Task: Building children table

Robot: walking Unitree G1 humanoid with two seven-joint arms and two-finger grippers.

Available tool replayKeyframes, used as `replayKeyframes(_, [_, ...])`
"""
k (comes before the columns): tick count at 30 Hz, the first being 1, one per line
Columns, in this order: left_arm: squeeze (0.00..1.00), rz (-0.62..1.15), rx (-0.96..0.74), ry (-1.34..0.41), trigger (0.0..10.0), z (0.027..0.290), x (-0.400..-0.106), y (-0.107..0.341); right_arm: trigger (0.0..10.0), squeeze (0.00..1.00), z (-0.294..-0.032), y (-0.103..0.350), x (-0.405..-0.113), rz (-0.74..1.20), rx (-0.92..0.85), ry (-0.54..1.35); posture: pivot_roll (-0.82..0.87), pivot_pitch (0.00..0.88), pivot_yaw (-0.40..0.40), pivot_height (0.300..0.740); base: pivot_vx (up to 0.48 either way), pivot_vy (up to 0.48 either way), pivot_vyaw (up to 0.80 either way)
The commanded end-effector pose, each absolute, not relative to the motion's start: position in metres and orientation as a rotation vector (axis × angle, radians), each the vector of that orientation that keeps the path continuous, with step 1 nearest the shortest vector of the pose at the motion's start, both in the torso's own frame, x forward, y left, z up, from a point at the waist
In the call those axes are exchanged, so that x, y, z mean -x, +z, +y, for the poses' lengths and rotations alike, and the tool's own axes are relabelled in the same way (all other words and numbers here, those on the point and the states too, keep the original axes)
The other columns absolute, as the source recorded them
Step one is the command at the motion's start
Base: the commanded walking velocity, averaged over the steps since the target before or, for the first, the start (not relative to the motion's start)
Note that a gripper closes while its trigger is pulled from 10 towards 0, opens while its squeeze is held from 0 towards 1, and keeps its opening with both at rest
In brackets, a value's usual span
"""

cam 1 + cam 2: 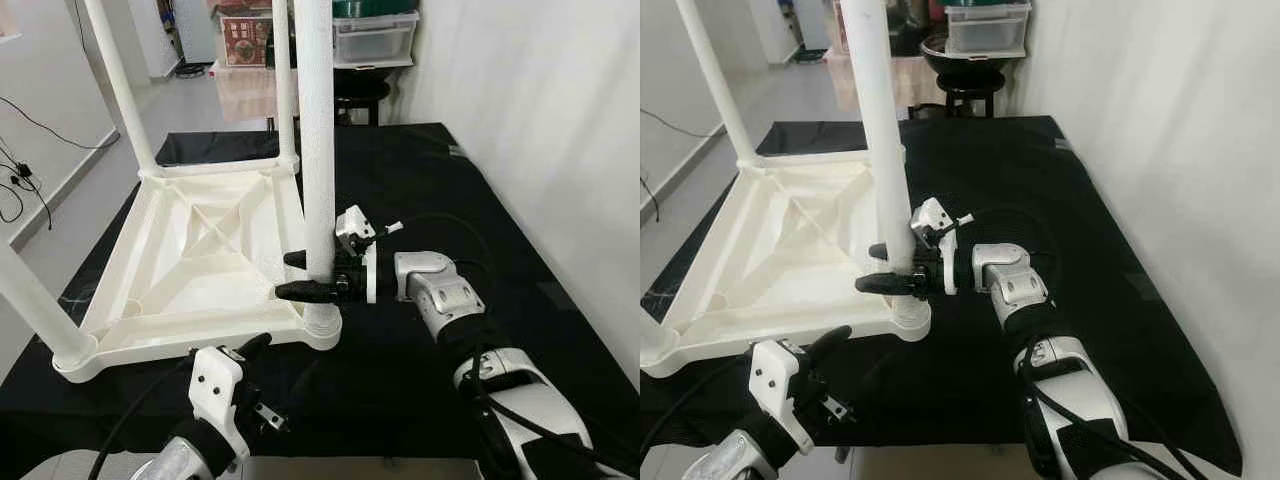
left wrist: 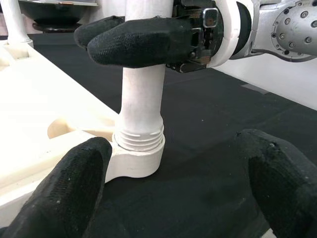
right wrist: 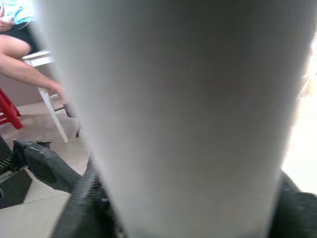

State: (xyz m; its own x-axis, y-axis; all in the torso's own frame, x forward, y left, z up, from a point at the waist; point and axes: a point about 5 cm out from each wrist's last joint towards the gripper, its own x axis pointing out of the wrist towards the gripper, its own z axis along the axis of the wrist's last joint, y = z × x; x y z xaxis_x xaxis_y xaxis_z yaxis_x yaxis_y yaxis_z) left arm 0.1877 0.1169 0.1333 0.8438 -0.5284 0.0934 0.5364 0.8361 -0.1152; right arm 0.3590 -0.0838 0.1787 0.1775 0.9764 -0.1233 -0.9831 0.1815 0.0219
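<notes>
Fingers of the right gripper (image 1: 300, 275) hug the upright table leg (image 1: 318, 150); the left gripper (image 2: 173, 198) waits open, nearby below.

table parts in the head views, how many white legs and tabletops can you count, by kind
White round plastic table legs: 4, at; the right gripper is closed around the nearest one.
White square plastic tabletop, upside down on the black mat: 1.
Total: 5

Two silver-and-white jointed arms are seen — black cables looped along them — each ended by long black textured fingers (image 2: 143, 42).
</notes>
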Motion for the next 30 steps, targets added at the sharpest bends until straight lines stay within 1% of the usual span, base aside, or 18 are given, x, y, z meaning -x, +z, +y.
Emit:
replayKeyframes(1, [0.0,-0.043,0.128,-0.55,10.0,0.118,-0.187,0.13,0.0,0.0,-0.08,0.177,-0.358,0.115,0.061,1.402,0.0,0.016,-0.02,0.74,0.0,0.0,0.0])
replayKeyframes(7, [0.0,-0.048,0.131,-0.547,10.0,0.118,-0.186,0.131,0.0,0.0,-0.1,0.162,-0.356,0.127,0.093,1.239,0.0,0.031,-0.02,0.74,0.0,0.0,0.0])
replayKeyframes(8, [0.0,-0.049,0.131,-0.547,10.0,0.119,-0.185,0.132,0.0,0.0,-0.103,0.153,-0.352,0.153,0.126,1.153,-0.01,0.038,-0.023,0.74,0.0,0.0,0.0])
replayKeyframes(9, [0.0,-0.049,0.131,-0.546,10.0,0.12,-0.185,0.133,0.0,0.0,-0.101,0.14,-0.351,0.197,0.114,0.778,-0.02,0.048,-0.024,0.74,0.0,0.0,0.0])
replayKeyframes(10, [0.0,-0.049,0.13,-0.546,10.0,0.121,-0.184,0.133,0.0,0.0,-0.107,0.132,-0.347,0.234,0.11,0.487,-0.02,0.048,-0.024,0.74,0.0,0.0,0.0])
replayKeyframes(11, [0.0,-0.049,0.13,-0.546,10.0,0.121,-0.184,0.133,0.0,0.0,-0.107,0.132,-0.347,0.234,0.11,0.487,-0.02,0.048,-0.024,0.74,0.0,0.0,0.0])
replayKeyframes(12, [0.0,-0.049,0.13,-0.547,10.0,0.122,-0.184,0.133,0.0,0.0,-0.096,0.127,-0.327,0.231,0.134,0.462,-0.03,0.061,-0.008,0.74,0.0,0.0,0.0])
replayKeyframes(13, [0.0,-0.049,0.13,-0.547,10.0,0.122,-0.184,0.133,0.0,0.0,-0.096,0.127,-0.327,0.231,0.134,0.462,-0.03,0.061,-0.008,0.74,0.0,0.0,0.0])
replayKeyframes(15, [0.0,-0.047,0.129,-0.547,10.0,0.122,-0.184,0.133,0.0,0.0,-0.07,0.132,-0.311,0.163,0.2,0.672,-0.05,0.048,-0.001,0.74,0.0,0.0,0.0])
replayKeyframes(16, [0.0,-0.047,0.129,-0.548,10.0,0.122,-0.184,0.133,0.0,0.0,-0.067,0.132,-0.313,0.169,0.188,0.715,-0.02,0.047,-0.02,0.74,0.0,0.0,0.0])
replayKeyframes(18, [0.0,-0.047,0.131,-0.55,10.0,0.122,-0.185,0.133,0.0,0.0,-0.066,0.134,-0.323,0.175,0.171,0.707,-0.02,0.043,-0.018,0.74,0.0,0.0,0.0])
replayKeyframes(22, [0.0,-0.049,0.13,-0.547,10.0,0.121,-0.185,0.133,0.0,0.0,-0.065,0.135,-0.326,0.178,0.178,0.694,-0.02,0.042,-0.018,0.74,0.0,0.0,0.0])
replayKeyframes(23, [0.0,-0.05,0.129,-0.541,10.0,0.121,-0.185,0.133,10.0,0.0,-0.065,0.137,-0.325,0.188,0.178,0.661,-0.02,0.04,-0.018,0.74,0.0,0.0,0.0])
replayKeyframes(24, [0.0,-0.052,0.13,-0.534,10.0,0.121,-0.186,0.133,10.0,0.13,-0.062,0.141,-0.324,0.186,0.152,0.674,-0.02,0.038,-0.02,0.74,0.0,0.0,0.0])
replayKeyframes(25, [0.0,-0.053,0.131,-0.532,10.0,0.121,-0.186,0.133,10.0,1.0,-0.059,0.148,-0.324,0.181,0.12,0.71,-0.01,0.034,-0.018,0.74,0.0,0.0,0.0])
replayKeyframes(27, [0.0,-0.053,0.132,-0.533,10.0,0.12,-0.187,0.132,10.0,1.0,-0.056,0.159,-0.327,0.15,0.079,0.791,-0.02,0.026,-0.022,0.74,0.0,0.0,0.0])
replayKeyframes(29, [0.0,-0.051,0.132,-0.539,10.0,0.119,-0.187,0.132,10.0,1.0,-0.057,0.172,-0.335,0.079,0.067,0.935,-0.02,0.019,-0.019,0.74,0.0,0.0,0.0])
replayKeyframes(30, [0.0,-0.051,0.132,-0.539,10.0,0.119,-0.187,0.132,10.0,1.0,-0.057,0.172,-0.335,0.079,0.067,0.935,-0.02,0.019,-0.019,0.74,0.0,0.0,0.0])
